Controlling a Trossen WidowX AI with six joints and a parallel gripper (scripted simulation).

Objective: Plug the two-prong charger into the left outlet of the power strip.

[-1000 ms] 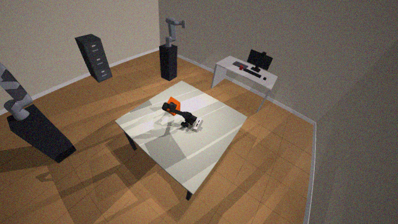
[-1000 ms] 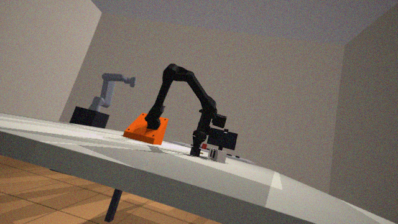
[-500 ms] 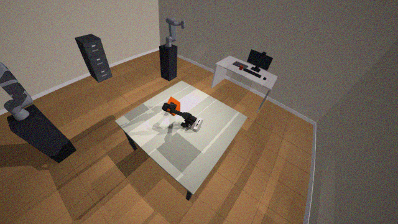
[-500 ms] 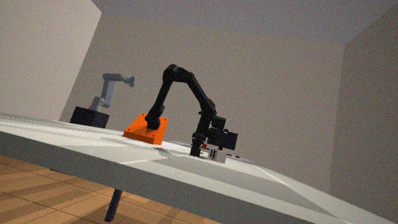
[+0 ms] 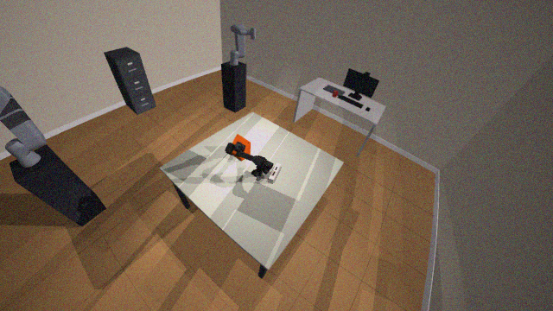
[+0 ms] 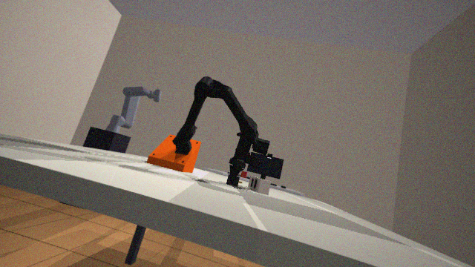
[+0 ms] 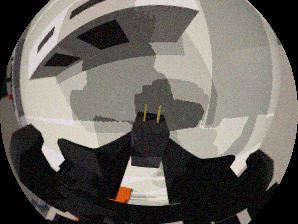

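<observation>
Black parallel-jaw gripper [image 5: 257, 174] [image 6: 233, 183] [image 7: 148, 135] clenched on black box-shaped two-prong charger [image 7: 150, 140]. White rectangular power strip [image 5: 275, 173] [image 6: 259, 185] [image 7: 112, 37] just beside; dark outlets hold no prongs.
</observation>
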